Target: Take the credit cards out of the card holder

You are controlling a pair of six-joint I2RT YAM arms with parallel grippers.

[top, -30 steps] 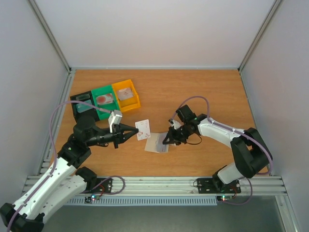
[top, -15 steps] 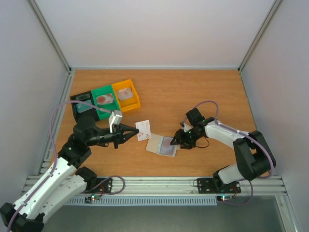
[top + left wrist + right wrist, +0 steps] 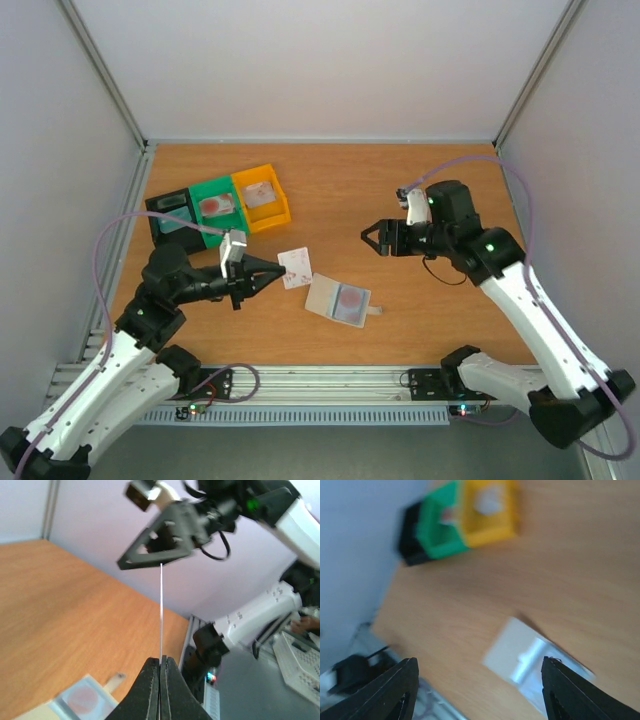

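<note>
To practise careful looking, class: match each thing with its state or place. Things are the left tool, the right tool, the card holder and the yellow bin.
Things:
1. left tool
2. right tool
3. card holder
4. yellow bin

States or places:
A. lying flat on the table between the two arms
B. shut on a card
C. open, holding nothing
D. standing towards the table's far left

Pairs: 1-B, 2-C, 3-A, 4-D
</note>
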